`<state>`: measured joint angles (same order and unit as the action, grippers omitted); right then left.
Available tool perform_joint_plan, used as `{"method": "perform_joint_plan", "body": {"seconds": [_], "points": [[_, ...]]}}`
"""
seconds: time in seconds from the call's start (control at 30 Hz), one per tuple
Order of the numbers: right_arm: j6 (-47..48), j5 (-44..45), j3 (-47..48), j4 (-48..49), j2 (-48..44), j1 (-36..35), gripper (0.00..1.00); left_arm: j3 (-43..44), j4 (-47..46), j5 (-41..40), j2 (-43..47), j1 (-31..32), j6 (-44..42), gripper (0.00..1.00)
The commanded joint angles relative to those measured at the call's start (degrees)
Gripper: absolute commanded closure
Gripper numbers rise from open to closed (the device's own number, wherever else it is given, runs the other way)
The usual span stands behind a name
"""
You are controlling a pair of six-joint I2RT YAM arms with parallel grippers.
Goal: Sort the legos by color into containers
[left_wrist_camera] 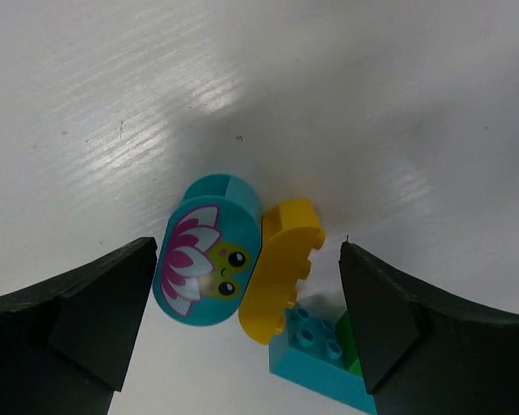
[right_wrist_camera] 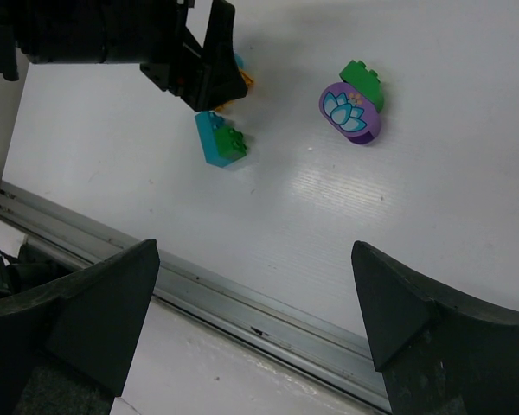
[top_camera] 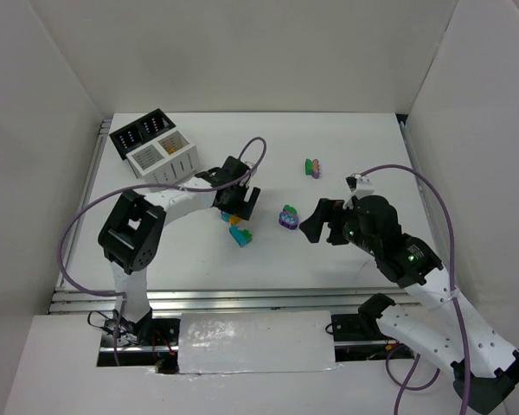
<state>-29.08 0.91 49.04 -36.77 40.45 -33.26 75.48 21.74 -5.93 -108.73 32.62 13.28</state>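
My left gripper (top_camera: 240, 206) is open and hangs low over a small cluster of legos at the table's middle. In the left wrist view its gripper (left_wrist_camera: 248, 290) straddles a teal rounded brick with a lotus picture (left_wrist_camera: 209, 262) and a yellow brick (left_wrist_camera: 281, 268), with a teal square brick (left_wrist_camera: 324, 350) just in front. My right gripper (top_camera: 316, 223) is open and empty, right of a purple brick (top_camera: 287, 219) joined to a green one (right_wrist_camera: 362, 79). The black containers (top_camera: 143, 131) and white containers (top_camera: 163, 160) stand at the far left.
Another small clump of green, orange and pink bricks (top_camera: 312, 167) lies further back, right of centre. The table's metal front rail (right_wrist_camera: 242, 298) runs under my right gripper (right_wrist_camera: 255, 285). White walls close in the table on three sides.
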Motion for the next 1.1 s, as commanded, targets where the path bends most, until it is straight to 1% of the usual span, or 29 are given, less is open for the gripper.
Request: {"method": "perform_joint_plan", "body": {"seconds": [0.0, 0.03, 0.07, 0.1, 0.13, 0.17, 0.23, 0.27, 0.3, 0.33, 0.4, 0.43, 0.47, 0.53, 0.57, 0.6, 0.63, 0.67, 0.7, 0.73, 0.77, 0.8, 0.9, 0.93, 0.97, 1.03, 1.07], "points": [[0.4, -0.6, -1.0, 2.6, -0.2, -0.5, 0.00, 2.4, -1.2, -0.7, -2.7, -0.6, -0.1, 0.00], [0.3, -0.6, -1.1, 2.6, -0.3, -0.5, 0.00, 2.5, -1.3, -0.7, -3.2, -1.0, 0.3, 0.01], [0.3, -0.6, -1.2, 2.7, -0.3, -0.6, 0.00, 2.5, -1.4, -0.2, -3.6, -1.1, 0.3, 0.03], [0.3, -0.6, -1.2, 2.6, -0.4, -0.6, 0.00, 2.5, -2.0, 0.5, -4.2, -1.1, 0.4, 0.10], [0.3, -0.6, -1.3, 2.7, -0.4, -0.6, 0.00, 2.6, -2.1, 0.5, -4.5, -1.1, 0.5, 0.15], [0.3, -0.4, -1.5, 2.6, -0.5, -0.6, 0.00, 2.7, -2.3, 0.6, -4.6, -1.2, 0.7, 0.27], [0.3, -0.1, -1.4, 2.3, -0.6, -0.6, 0.00, 3.2, -2.7, 0.4, -5.0, -1.2, 1.0, 0.39], [0.3, 0.1, -1.4, 2.1, -0.6, -0.5, 0.01, 3.9, -2.8, 0.3, -5.0, -1.2, 1.2, 0.58], [0.3, 0.2, -1.3, 2.1, -0.7, -0.5, 0.00, 4.2, -2.8, 0.3, -4.8, -1.2, 1.4, 0.66], [0.3, 0.4, -1.4, 2.1, -0.8, -0.5, 0.00, 4.8, -3.3, -0.6, -4.4, -1.2, 2.1, 0.72], [0.2, 1.1, -1.6, 2.3, -0.9, -0.6, 0.00, 7.0, -3.5, -0.7, -3.0, -1.2, 2.0, 0.93], [0.0, 1.6, -1.7, 2.4, -0.9, -0.5, 0.00, 7.7, -4.2, -0.9, -2.3, -1.2, 2.3, 1.00], [-1.3, 2.5, -1.8, 2.5, -1.0, -0.5, 0.00, 8.1, -5.4, 0.0, -1.1, -1.2, 1.9, 1.00], [-3.3, 5.5, -2.0, 3.0, -1.9, -0.4, 0.00, 6.1, -9.4, 2.6, 4.3, -0.4, 0.1, 1.00], [-5.3, 6.3, -1.8, 2.9, -2.3, -0.6, 0.00, 1.3, -16.0, 3.6, 7.1, 0.2, -0.9, 1.00], [-6.0, 6.6, -1.5, 3.0, -2.7, -0.5, 0.00, -1.7, -19.9, 4.8, 13.0, 0.7, -1.8, 1.00], [-7.6, 6.9, -0.3, 2.7, -2.8, -0.4, 0.00, -5.5, -24.7, 5.7, 16.1, 1.6, -3.7, 1.00], [-8.2, 7.2, 0.7, 2.2, -2.7, -0.5, 0.00, -12.9, -33.4, 10.9, 19.5, 1.9, -4.8, 1.00], [-8.7, 7.4, 2.8, 1.0, -2.2, -0.4, 0.00, -16.3, -37.7, 13.2, 25.4, 2.5, -5.7, 1.00], [-9.8, 7.4, 4.0, 0.3, -1.9, -0.4, 0.01, -19.8, -41.5, 15.0, 28.0, 3.0, -7.3, 1.00], [-10.2, 7.6, 6.0, -0.7, -1.0, -0.5, 0.01, -25.0, -46.5, 16.0, 32.6, 3.6, -8.2, 1.00], [-10.7, 7.0, 6.9, -0.9, -0.5, -0.4, 0.02, -27.9, -47.8, 16.5, 34.4, 4.8, -9.7, 1.00], [-10.7, 4.5, 9.8, -0.6, 1.6, -0.4, 0.06, -29.1, -47.0, 19.1, 38.7, 7.0, -11.7, 1.00], [-10.4, 1.1, 10.5, -0.4, 3.1, -0.6, 0.06, -29.3, -46.2, 19.4, 39.4, 7.6, -12.7, 1.00], [-10.3, -0.4, 11.2, -0.3, 4.1, -0.5, 0.08, -29.3, -45.6, 19.4, 40.9, 8.6, -13.9, 1.00], [-9.7, -4.1, 12.8, -0.1, 5.8, -0.8, 0.10, -29.6, -44.0, 19.1, 42.3, 11.5, -16.6, 1.00], [-9.4, -7.7, 13.4, 0.2, 7.4, -0.8, 0.13, -29.4, -43.3, 18.8, 43.2, 13.2, -17.1, 1.00]]}}
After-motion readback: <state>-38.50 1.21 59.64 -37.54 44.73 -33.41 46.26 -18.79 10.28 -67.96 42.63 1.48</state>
